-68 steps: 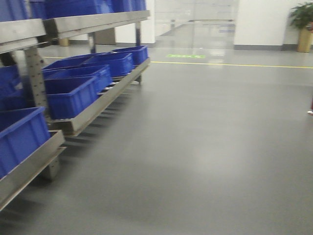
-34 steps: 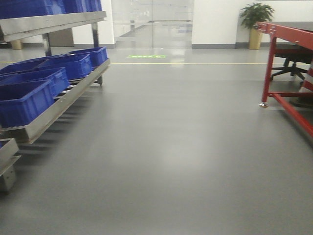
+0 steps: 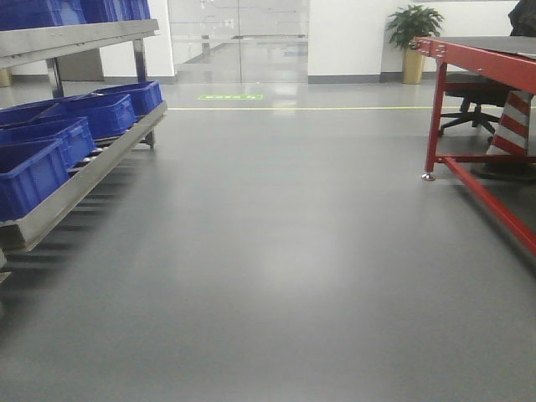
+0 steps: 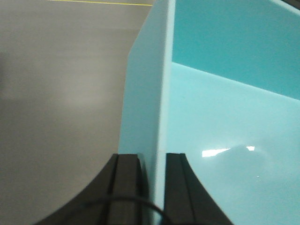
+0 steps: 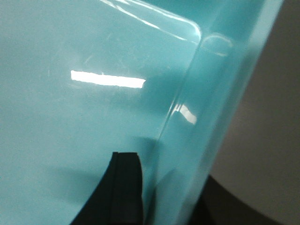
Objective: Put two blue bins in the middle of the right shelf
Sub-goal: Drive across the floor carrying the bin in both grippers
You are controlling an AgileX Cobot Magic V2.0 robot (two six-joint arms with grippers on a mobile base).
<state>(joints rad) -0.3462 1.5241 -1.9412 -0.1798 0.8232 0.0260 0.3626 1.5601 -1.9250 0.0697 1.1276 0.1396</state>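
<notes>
My left claw (image 4: 153,161) is clamped narrow on the side wall of a bin (image 4: 146,84), one black finger (image 4: 126,185) outside and the other inside. The bin reads pale teal here, and the frame cuts off all but that wall and part of the interior.

On the right wrist camera, the right claw (image 5: 164,192) sits at a bin wall near a rounded corner (image 5: 197,37). One black finger (image 5: 125,187) shows clearly inside. Beyond the wall I get only a dark blur (image 5: 225,206), so it looks closed on the wall. I cannot tell whether both claws hold the same bin.

The held bin shows only in the wrist views. The front camera looks over grey floor (image 3: 276,251). At the left is a metal rack (image 3: 92,163) with blue shelf bins (image 3: 29,176), the nearest clipped by the frame edge. The upper bins (image 3: 50,10) are cropped at the top. A red table (image 3: 481,59) runs off the right side, with a chair (image 3: 469,100) partly hidden behind it.

A green floor marking (image 3: 230,97) lies near a yellow line (image 3: 335,108); any writing on it is too small to read. I see no legible label on the bins.
</notes>
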